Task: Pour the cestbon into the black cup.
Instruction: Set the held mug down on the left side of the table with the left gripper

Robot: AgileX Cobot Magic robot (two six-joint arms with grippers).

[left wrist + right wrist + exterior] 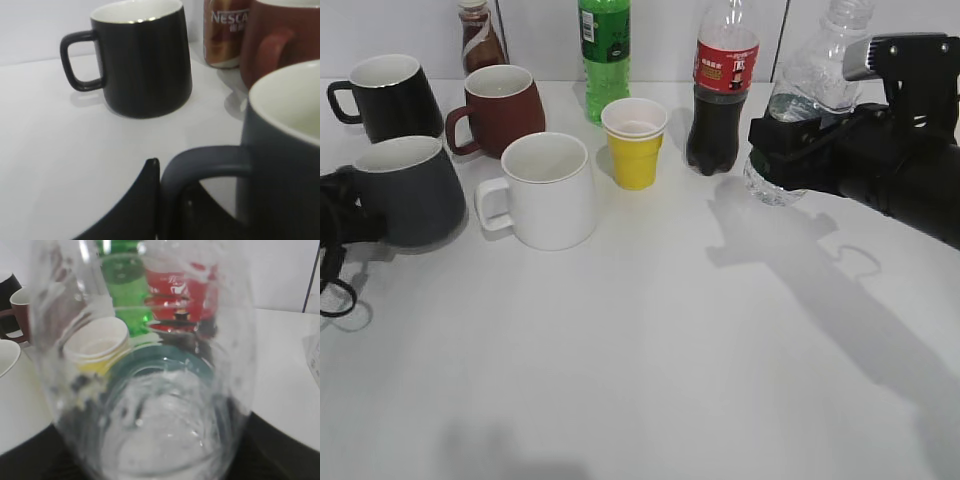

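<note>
The cestbon [815, 75], a clear ribbed bottle with no cap, is at the right, leaning slightly. My right gripper [790, 135] is shut on its lower body and covers the label. In the right wrist view the bottle [145, 390] fills the middle of the frame, and the dark jaws show at both sides of it at the bottom. The black cup [405, 190], a large charcoal mug with a white inside, stands at the far left. My left gripper [345, 205] is at its handle. In the left wrist view the fingers [172, 202] are shut on the handle of the black cup [280, 165].
Between the two stand a white mug [550, 190], a yellow paper cup [635, 140] and a cola bottle [723, 90]. Behind are a glossy black mug [390, 95], a red-brown mug [500, 105], a green soda bottle [605, 50] and a Nescafe bottle [478, 35].
</note>
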